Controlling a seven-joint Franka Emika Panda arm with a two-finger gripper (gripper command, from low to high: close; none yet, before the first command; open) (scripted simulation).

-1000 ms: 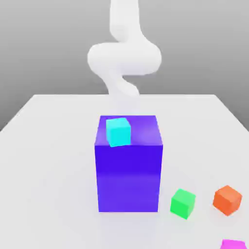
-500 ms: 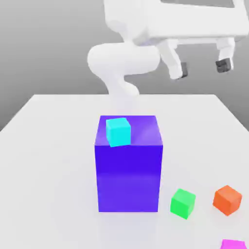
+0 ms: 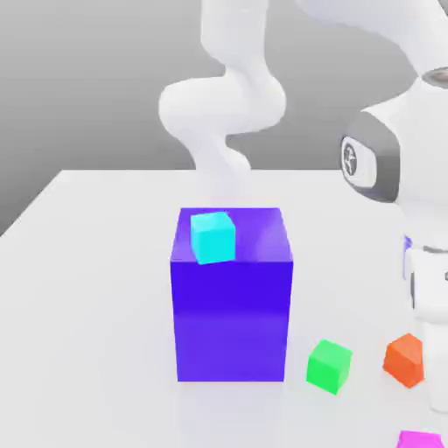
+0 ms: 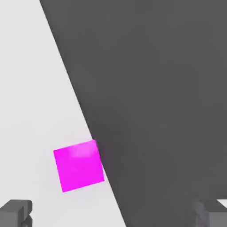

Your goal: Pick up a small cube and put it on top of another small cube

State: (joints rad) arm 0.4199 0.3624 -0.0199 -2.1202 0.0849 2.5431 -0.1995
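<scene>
And here's the gripper, jaws spread wide, nothing between them, with the magenta cube in the hand view lying right by the edge of the white table. That looks the likeliest pick, though the task names no colour. It ought to be light and stiff, I'd say, nothing fragile about it, but those smooth flat faces could slide if the pinch lands crooked. Best hold: two opposite side faces, low and centred, with the wrist turned a little, because the cube sits askew to the jaws. A nudge the wrong way could tip it off that edge! Now the changes: half a second ago the hand was high over the far side of the table, and here the arm is down along the exterior view's right, nearer the camera, cutting across part of the orange cube. The cubes themselves haven't budged: the green cube sits between the orange one and the big blue block, the cyan cube is perched on top of that block, and the magenta one waits at the near edge of the picture.
</scene>
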